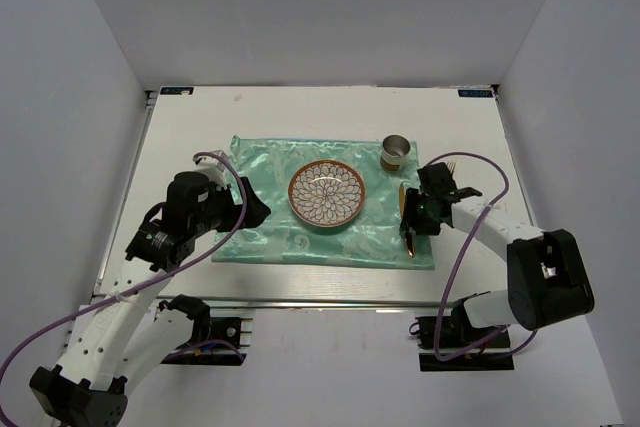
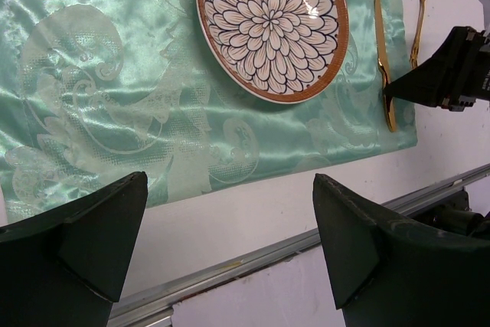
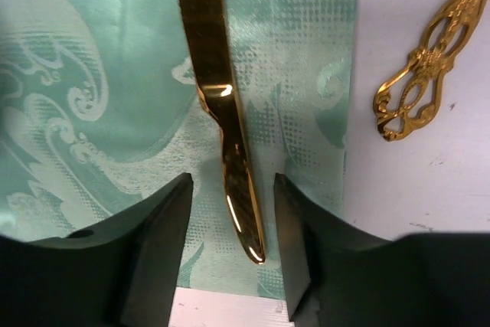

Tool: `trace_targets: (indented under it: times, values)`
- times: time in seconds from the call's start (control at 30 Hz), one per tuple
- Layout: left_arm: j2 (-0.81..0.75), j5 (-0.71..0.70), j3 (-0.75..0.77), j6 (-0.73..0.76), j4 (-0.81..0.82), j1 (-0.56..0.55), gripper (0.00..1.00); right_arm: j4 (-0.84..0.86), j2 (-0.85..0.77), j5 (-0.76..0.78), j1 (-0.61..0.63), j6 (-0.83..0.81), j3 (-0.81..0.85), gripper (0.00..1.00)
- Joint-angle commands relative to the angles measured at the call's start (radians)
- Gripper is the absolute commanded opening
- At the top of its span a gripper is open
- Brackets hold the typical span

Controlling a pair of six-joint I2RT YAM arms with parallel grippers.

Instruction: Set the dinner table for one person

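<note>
The right gripper (image 3: 232, 185), jaws released, is straddling the gold knife (image 3: 218, 97) at the green cloth's (image 3: 99, 82) right edge (the left gripper (image 2: 230, 181) is gaping wide open).

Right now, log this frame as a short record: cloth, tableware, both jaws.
cloth: mint-green, flat on white table
plate: centred on cloth
cup: cloth's far right corner
knife: gold, on cloth right of plate
fork: gold, on bare table beside cloth
left jaws: open, empty
right jaws: open, straddling knife handle
</note>
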Motion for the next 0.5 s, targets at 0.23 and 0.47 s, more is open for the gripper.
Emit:
trace_targets:
  times: [0.23, 0.47]
  values:
    - [-0.018, -0.001, -0.009, 0.001, 0.008, -0.005, 0.98, -0.080, 0.002, 0.144, -0.027, 0.026, 0.176, 0.78]
    - [-0.028, -0.006, -0.007, 0.000, 0.006, -0.005, 0.98, -0.057, 0.063, 0.141, -0.058, 0.077, 0.240, 0.74]
